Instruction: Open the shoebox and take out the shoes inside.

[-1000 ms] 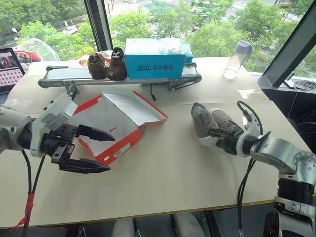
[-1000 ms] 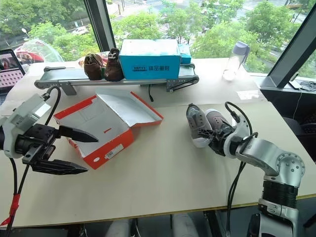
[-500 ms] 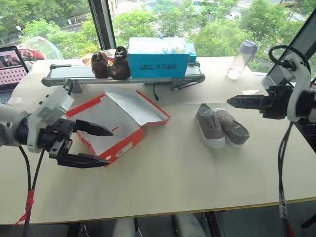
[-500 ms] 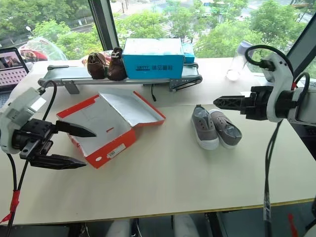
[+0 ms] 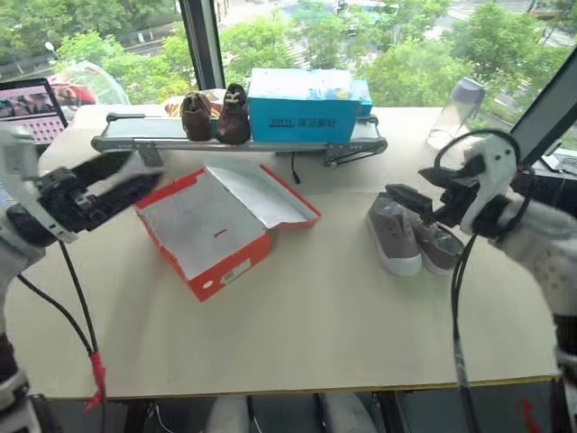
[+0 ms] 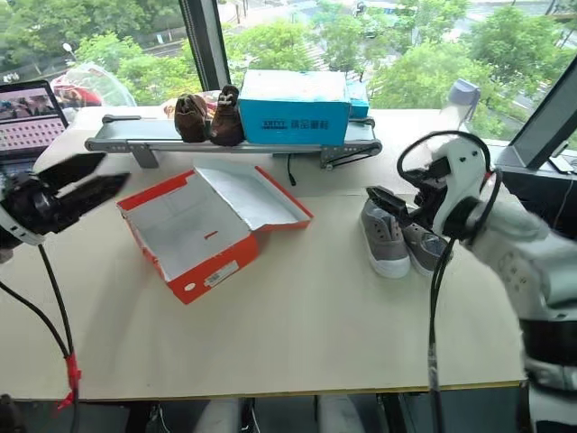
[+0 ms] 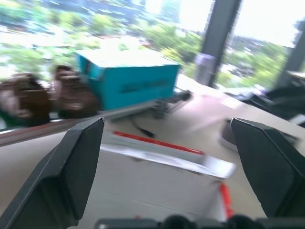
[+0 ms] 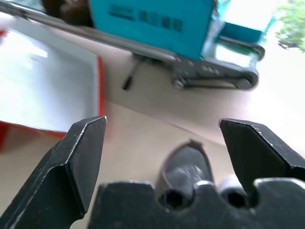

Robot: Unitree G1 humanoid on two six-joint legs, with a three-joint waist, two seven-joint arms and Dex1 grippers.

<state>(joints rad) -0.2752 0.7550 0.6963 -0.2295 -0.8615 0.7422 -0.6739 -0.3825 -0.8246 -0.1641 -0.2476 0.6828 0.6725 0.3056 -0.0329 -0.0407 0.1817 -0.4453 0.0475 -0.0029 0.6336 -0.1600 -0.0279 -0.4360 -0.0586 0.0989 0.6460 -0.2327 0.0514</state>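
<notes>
The red shoebox (image 5: 216, 236) lies open left of the table's middle. Its white inside is empty and its lid (image 5: 261, 188) is folded back flat. The grey shoes (image 5: 395, 236) lie side by side, soles down, on the table to the box's right. My right gripper (image 5: 397, 192) hovers just above them, open and holding nothing, and hides part of the right shoe. In the right wrist view the shoes (image 8: 187, 164) show low between the spread fingers (image 8: 81, 162). My left gripper (image 5: 144, 171) hangs open and empty in the air, off the box's left side.
At the back, a light-blue box (image 5: 305, 106) and a dark brown pair of shoes (image 5: 216, 115) stand on a small conveyor (image 5: 144, 140). A clear bottle (image 5: 455, 110) stands at the back right and a laptop (image 5: 34, 97) at the far left. Windows close off the back.
My right gripper has come off the shoes, lifted and rolled; they now lie flat on the table. My left gripper has swung left, away from the shoebox's front. The camera has shifted too.
</notes>
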